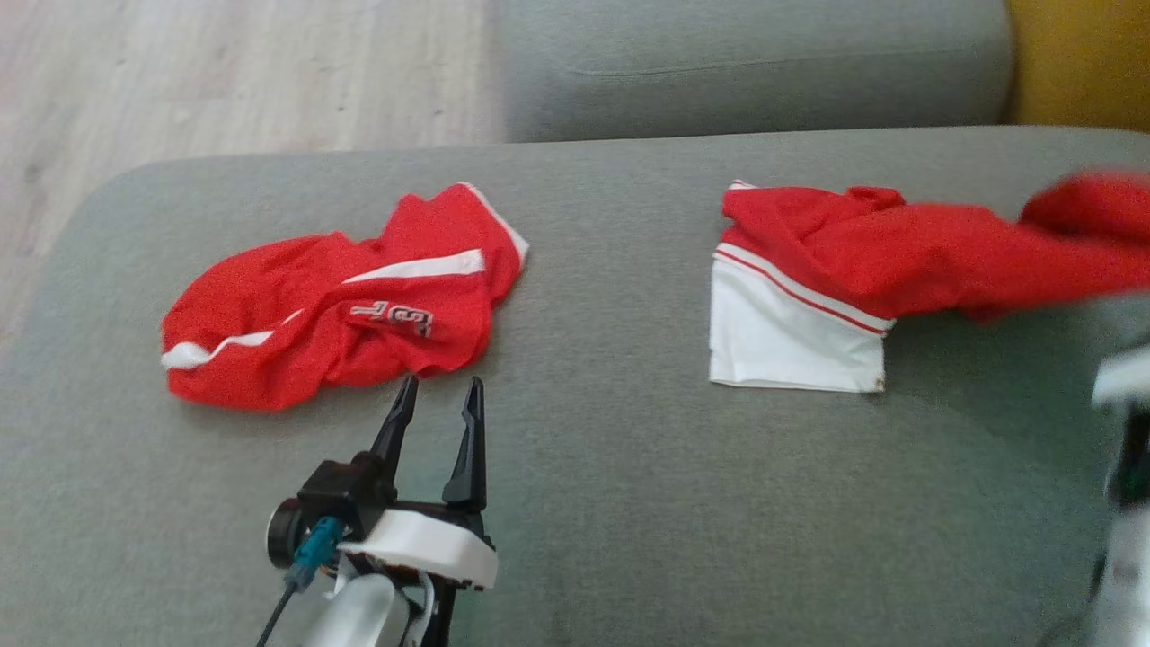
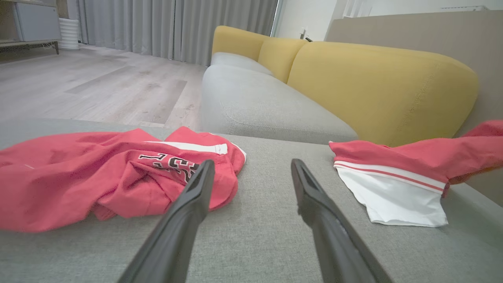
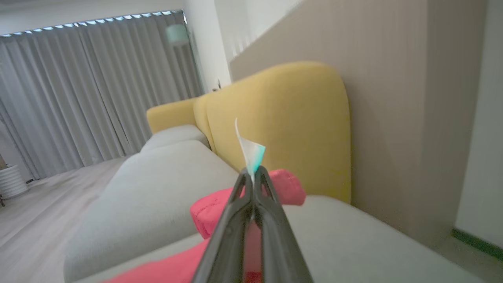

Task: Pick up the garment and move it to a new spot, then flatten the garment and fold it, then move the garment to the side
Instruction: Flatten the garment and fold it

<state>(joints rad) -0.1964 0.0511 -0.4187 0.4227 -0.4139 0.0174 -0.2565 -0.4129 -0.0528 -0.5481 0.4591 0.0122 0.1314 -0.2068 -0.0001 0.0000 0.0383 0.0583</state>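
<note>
A red garment with a white panel [image 1: 835, 261] lies on the grey sofa seat [image 1: 611, 503] at the right, and its far right end is blurred and raised. My right gripper [image 3: 253, 171] is shut on that garment [image 3: 212, 214]; a small white and teal label sticks up between the fingertips. In the left wrist view the same garment [image 2: 393, 177] hangs off to the right. A second red garment with white stripes and numbers [image 1: 332, 305] sits crumpled at the left. Just in front of it, my left gripper [image 1: 440, 382] stands open and empty, with its left finger overlapping the crumpled garment [image 2: 98, 173].
Yellow backrest cushions [image 2: 373, 86] rise behind the seat at the right. Another grey seat cushion [image 1: 755, 63] lies beyond the far edge. Wooden floor [image 1: 225, 72] shows at the upper left. A pale forearm [image 1: 1123, 467] shows at the right edge.
</note>
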